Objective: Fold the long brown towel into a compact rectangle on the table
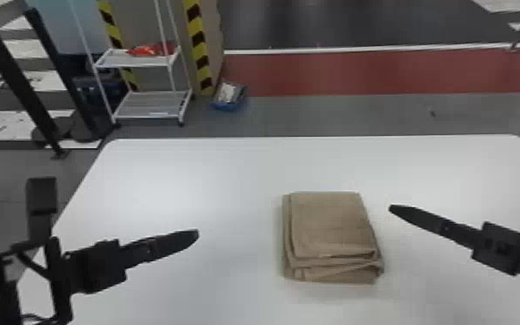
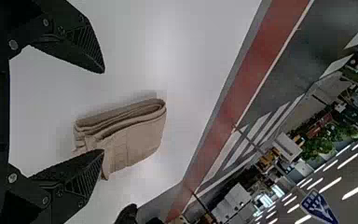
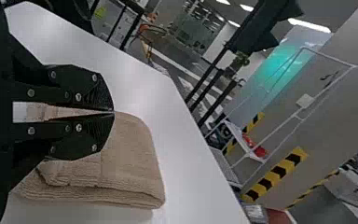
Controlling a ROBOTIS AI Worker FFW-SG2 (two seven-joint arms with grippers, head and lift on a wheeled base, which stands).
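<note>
The brown towel (image 1: 330, 229) lies folded into a thick, layered rectangle on the white table (image 1: 211, 181), its layered edges uneven at the near side. My left gripper (image 1: 198, 234) is above the table, left of the towel and apart from it. My right gripper (image 1: 391, 208) is just right of the towel, not touching it. In the left wrist view the left gripper (image 2: 103, 111) has its fingers wide apart, with the towel (image 2: 137, 140) farther off beyond them. In the right wrist view the right gripper (image 3: 113, 111) has its fingertips together, nothing between them, and the towel (image 3: 126, 163) behind.
Beyond the table's far edge stand a white wheeled rack (image 1: 151, 106) with a red item on its shelf, yellow-and-black striped posts and a blue bin (image 1: 229, 95) on the floor. Dark upright posts (image 1: 17, 82) stand past the table's left corner.
</note>
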